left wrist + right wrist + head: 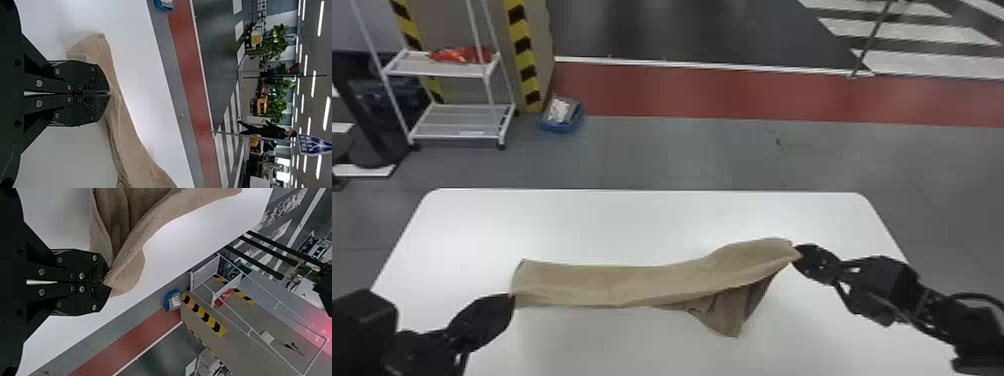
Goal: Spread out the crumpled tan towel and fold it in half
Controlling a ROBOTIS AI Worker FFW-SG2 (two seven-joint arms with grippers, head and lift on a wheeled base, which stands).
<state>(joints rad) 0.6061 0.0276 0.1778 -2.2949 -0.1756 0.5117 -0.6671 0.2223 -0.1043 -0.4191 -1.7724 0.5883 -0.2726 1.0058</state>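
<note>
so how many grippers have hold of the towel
2. The left gripper is shut on the left end of the tan towel, and the right gripper is shut on its right end, both above the white table.

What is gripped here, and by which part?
The tan cloth towel: the left black gripper pinches its left end's near edge, the right black gripper its right end's corner.

Head cam: high up, looking forward and down across table [652, 215]. Wrist cams: close to towel [632, 282], turned sideways; left faces blue sign [314, 145], right faces cart [459, 121]. Head/right share cart; all three share red floor strip [732, 95].
</note>
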